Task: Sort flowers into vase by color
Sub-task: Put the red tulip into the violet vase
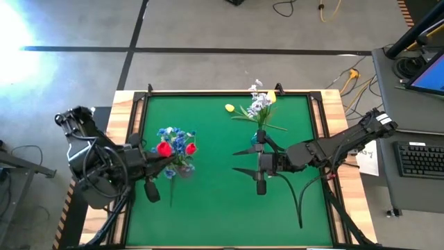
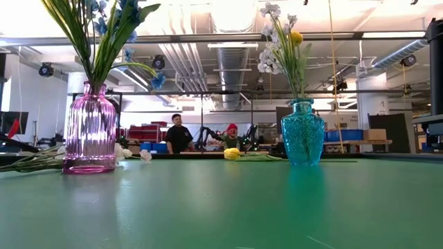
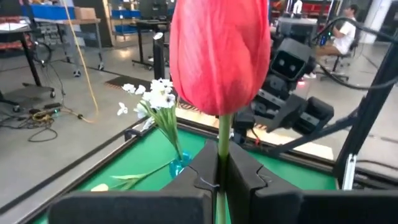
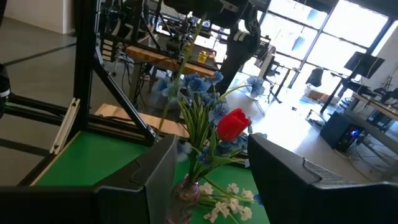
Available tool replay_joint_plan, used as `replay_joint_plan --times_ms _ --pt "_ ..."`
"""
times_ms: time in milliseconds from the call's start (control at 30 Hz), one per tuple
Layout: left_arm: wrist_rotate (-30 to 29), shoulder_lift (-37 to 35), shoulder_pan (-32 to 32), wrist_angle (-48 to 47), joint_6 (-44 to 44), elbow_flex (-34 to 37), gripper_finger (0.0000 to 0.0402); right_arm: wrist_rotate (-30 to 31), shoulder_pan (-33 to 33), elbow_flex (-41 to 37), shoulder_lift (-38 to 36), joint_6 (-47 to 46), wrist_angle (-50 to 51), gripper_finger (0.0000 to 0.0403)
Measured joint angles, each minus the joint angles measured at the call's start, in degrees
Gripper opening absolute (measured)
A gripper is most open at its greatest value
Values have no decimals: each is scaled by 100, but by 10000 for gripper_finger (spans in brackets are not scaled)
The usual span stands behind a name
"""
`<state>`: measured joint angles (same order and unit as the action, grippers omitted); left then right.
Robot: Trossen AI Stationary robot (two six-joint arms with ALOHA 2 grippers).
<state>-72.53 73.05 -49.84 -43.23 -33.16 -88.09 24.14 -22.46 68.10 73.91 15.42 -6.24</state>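
My left gripper (image 1: 158, 155) is at the pink vase (image 1: 179, 165) (image 2: 90, 131) with the blue flowers (image 1: 175, 137), shut on a red tulip (image 1: 164, 147) (image 3: 219, 53). A second red bud (image 1: 191, 148) (image 4: 233, 124) shows among the blue flowers. My right gripper (image 1: 248, 161) (image 4: 208, 180) hovers open at mid-table, facing the pink vase (image 4: 185, 194) and touching nothing. The teal vase (image 2: 302, 131) (image 1: 259, 123) holds white flowers (image 1: 259, 104) and a yellow bud (image 1: 271, 97). One yellow flower (image 1: 229, 107) (image 2: 232, 153) lies on the mat by the far edge. White flowers (image 4: 227, 202) lie by the pink vase. My left gripper pinches the red tulip's green stem (image 3: 222, 163) just below the bud, between its two fingers (image 3: 198, 174). It comes from the table's left side. The bud stands out past the fingertips. The tulip is lifted clear of the table, next to the blue flowers.
The green mat (image 1: 215, 201) has open room along its near half, and black posts and rails frame it. A keyboard (image 1: 422, 160) and desk stand beyond the right edge. People sit in the room behind the table (image 2: 180, 135).
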Motion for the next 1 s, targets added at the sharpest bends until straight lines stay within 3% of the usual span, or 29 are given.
replay_joint_plan --times_ms 500,1000 --pt "108 -232 81 -1101 -70 7 0 -2 58 -16 0 17 2 192" --pt "107 -260 589 -1515 -203 50 0 -2 214 -96 2 6 2 192"
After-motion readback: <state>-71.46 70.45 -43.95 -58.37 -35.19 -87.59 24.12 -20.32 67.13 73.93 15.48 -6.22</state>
